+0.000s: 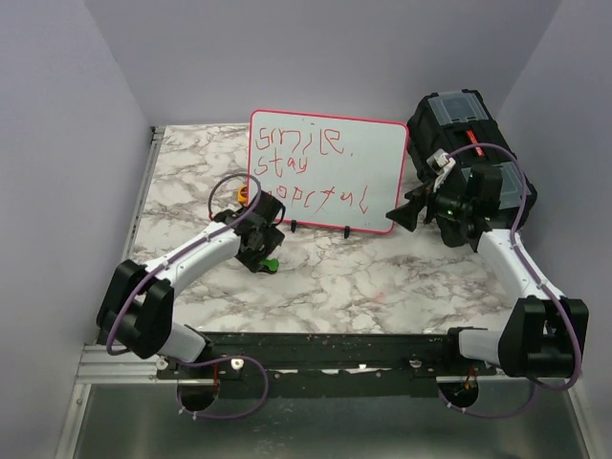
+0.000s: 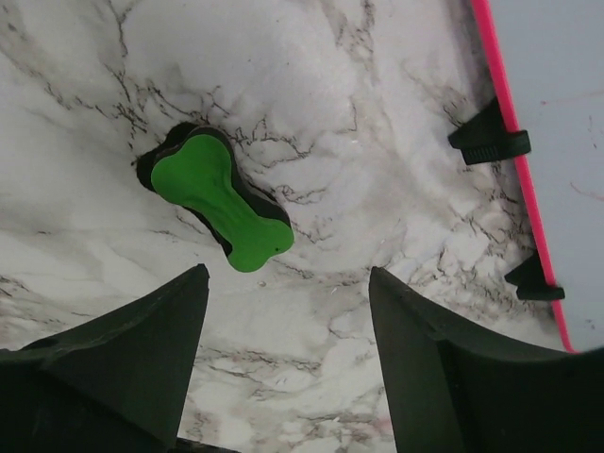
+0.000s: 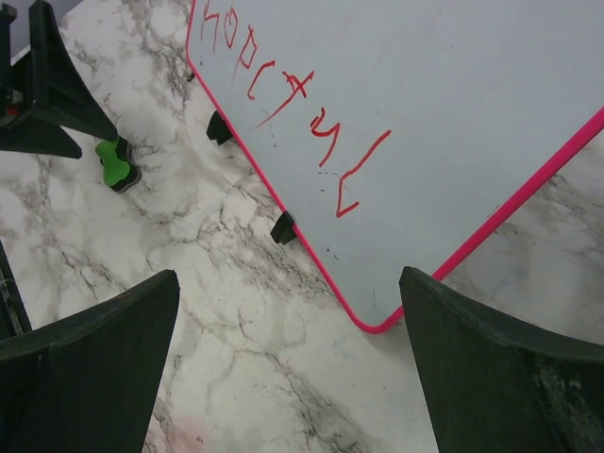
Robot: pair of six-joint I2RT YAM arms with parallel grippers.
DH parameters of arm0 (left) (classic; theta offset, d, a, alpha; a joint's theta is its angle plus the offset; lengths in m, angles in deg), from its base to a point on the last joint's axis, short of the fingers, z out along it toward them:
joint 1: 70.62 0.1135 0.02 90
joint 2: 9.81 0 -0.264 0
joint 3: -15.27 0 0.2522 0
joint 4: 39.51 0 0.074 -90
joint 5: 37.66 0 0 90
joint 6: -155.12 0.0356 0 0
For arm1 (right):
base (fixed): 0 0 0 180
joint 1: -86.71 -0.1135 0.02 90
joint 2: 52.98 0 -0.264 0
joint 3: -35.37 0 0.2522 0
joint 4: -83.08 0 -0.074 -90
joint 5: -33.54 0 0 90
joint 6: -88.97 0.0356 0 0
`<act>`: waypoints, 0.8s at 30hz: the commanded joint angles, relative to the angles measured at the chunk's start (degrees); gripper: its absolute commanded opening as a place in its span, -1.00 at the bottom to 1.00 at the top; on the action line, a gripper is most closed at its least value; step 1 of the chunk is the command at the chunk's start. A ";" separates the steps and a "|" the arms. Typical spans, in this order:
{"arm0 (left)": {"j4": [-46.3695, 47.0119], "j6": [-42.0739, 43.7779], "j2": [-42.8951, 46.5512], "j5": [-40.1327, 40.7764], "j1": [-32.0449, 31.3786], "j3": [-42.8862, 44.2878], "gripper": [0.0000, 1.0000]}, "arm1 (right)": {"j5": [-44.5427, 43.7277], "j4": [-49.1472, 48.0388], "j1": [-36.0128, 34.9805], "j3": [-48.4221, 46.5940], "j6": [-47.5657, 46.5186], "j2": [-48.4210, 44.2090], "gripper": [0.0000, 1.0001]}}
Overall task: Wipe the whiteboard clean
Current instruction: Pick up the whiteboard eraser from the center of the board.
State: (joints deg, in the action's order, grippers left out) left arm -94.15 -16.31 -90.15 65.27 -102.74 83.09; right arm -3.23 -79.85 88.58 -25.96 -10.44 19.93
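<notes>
The whiteboard (image 1: 328,172) stands upright at the back middle of the marble table, with a pink-red rim, small black feet and red handwritten lettering. It also shows in the right wrist view (image 3: 425,104) and at the right edge of the left wrist view (image 2: 566,142). A green bone-shaped eraser (image 2: 222,201) with a black base lies flat on the table in front of the board's left end (image 1: 272,265). My left gripper (image 2: 288,274) is open and empty, just above and short of the eraser. My right gripper (image 3: 288,278) is open and empty, near the board's lower right corner.
A black toolbox (image 1: 469,143) with clear lids stands at the back right, behind my right arm. A small orange object (image 1: 244,194) sits by the board's left edge. The board's black feet (image 2: 489,142) stick out forward onto the marble table (image 1: 382,277).
</notes>
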 commanded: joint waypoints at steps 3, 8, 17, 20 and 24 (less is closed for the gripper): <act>-7.70 -12.88 -4.82 1.94 -0.77 1.54 0.34 | 0.15 1.53 0.14 0.05 -2.10 -2.94 1.00; -7.70 -13.29 -8.45 2.46 -0.81 2.43 0.34 | 0.00 2.65 0.14 -0.11 -3.13 -2.69 1.00; -5.97 -12.73 -13.97 1.83 0.02 3.69 0.16 | -0.09 3.46 0.14 -0.38 -3.59 -2.50 1.00; -5.95 -12.02 -15.01 1.83 0.65 4.78 0.07 | -0.10 3.55 0.13 -0.37 -3.56 -2.42 1.00; -6.23 -10.42 -16.04 2.17 1.48 5.78 -0.05 | -0.23 3.55 0.09 -0.35 -3.68 -2.35 1.00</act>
State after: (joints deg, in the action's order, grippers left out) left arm -99.90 -27.87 -105.12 66.08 -102.22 86.61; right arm -3.23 -77.05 88.58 -25.96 -13.15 17.72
